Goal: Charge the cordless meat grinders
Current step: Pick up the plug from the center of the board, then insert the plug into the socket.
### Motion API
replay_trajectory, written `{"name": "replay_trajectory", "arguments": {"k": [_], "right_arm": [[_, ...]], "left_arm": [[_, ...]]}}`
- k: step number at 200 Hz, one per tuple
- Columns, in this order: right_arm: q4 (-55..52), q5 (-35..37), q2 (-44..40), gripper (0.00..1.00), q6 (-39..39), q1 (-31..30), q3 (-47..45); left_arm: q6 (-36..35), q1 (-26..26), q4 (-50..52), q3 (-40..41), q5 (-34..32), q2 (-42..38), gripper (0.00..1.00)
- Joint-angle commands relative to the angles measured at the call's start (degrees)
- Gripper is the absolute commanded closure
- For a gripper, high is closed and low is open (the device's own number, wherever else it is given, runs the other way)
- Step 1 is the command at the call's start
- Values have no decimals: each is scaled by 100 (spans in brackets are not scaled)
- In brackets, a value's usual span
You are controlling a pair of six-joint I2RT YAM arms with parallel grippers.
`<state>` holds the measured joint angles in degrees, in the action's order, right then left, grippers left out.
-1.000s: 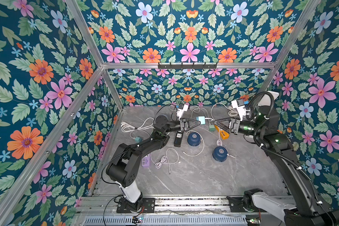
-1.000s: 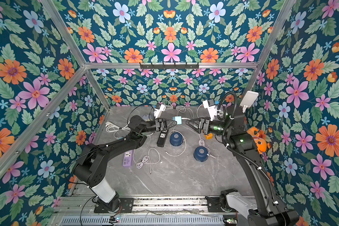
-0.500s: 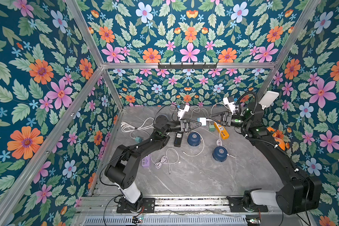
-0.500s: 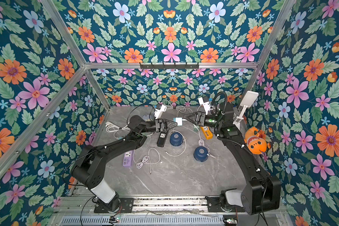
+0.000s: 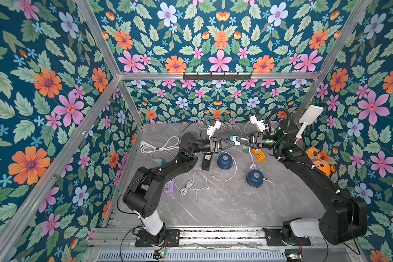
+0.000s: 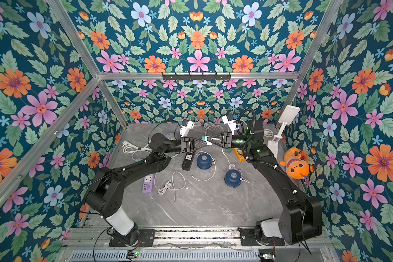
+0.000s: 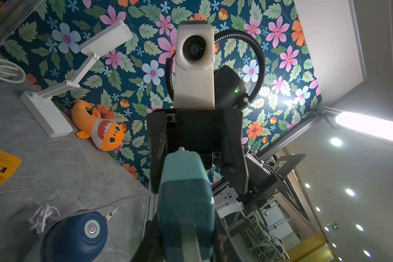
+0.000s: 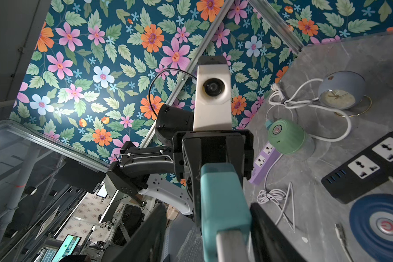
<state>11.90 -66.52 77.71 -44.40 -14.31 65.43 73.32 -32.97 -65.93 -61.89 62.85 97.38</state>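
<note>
Above the surface's [image 5: 225,204] far edge, left end effector [image 5: 232,143] clamps a teal rectangular plastic charger plug [image 5: 233,138] aloft; right end effector [image 5: 239,142], jaws apart, straddles its free end, probably for handover.

We saw a grey tabletop [image 5: 225,211] with a marble look, smooth and faintly shiny. The navy grinder [image 7: 73,236] looked like glossy plastic, its round button [image 7: 92,228] silvery. The mint green grinder [image 8: 286,138] was smooth, satin plastic. The teal block [image 7: 186,195] read as matt plastic. The orange toy [image 7: 100,131] was soft plush cloth. The desk lamp [image 7: 45,111] was plain white matt plastic, the frame rails [image 5: 145,76] bare brushed metal, and the walls [image 5: 43,113] a matt printed floral sheet.
</note>
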Motion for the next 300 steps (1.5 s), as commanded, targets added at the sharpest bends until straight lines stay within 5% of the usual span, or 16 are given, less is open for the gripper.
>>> {"name": "replay_trajectory", "arguments": {"k": [1, 97, 105, 120, 135, 172, 203, 241, 300], "right_arm": [[-279, 86, -37, 49, 234, -61, 27], [-307, 278, -104, 83, 140, -56, -19], [-367, 281, -82, 90, 162, -56, -5], [-733, 354, -55, 99, 327, 25, 113], [-1468, 580, -58, 100, 615, 329, 268], [-4415, 2975, -236, 100, 2358, 1017, 870], [-5981, 5054, 31, 100, 3573, 1026, 1501], [-6083, 6147, 464, 100, 4422, 1022, 1585], [-5659, 6545, 2139, 100, 5389, 1030, 1976]], "left_arm": [[-5, 10, -311, -42, -77, 11, 100], [-29, 11, -272, 11, -122, 70, 100], [-44, 18, -240, 18, -137, 62, 86], [-175, 64, 15, 65, -265, -26, 40], [-634, 232, 864, 179, -609, -284, 29], [-2748, 555, 4807, 97, -2351, -1204, 33], [-3598, 317, 5892, 3, -2761, -1270, 36], [-4415, -612, 5971, 361, -3654, -1300, 36], [-4124, -1084, 4602, 1707, -4114, -1877, 34]]}}
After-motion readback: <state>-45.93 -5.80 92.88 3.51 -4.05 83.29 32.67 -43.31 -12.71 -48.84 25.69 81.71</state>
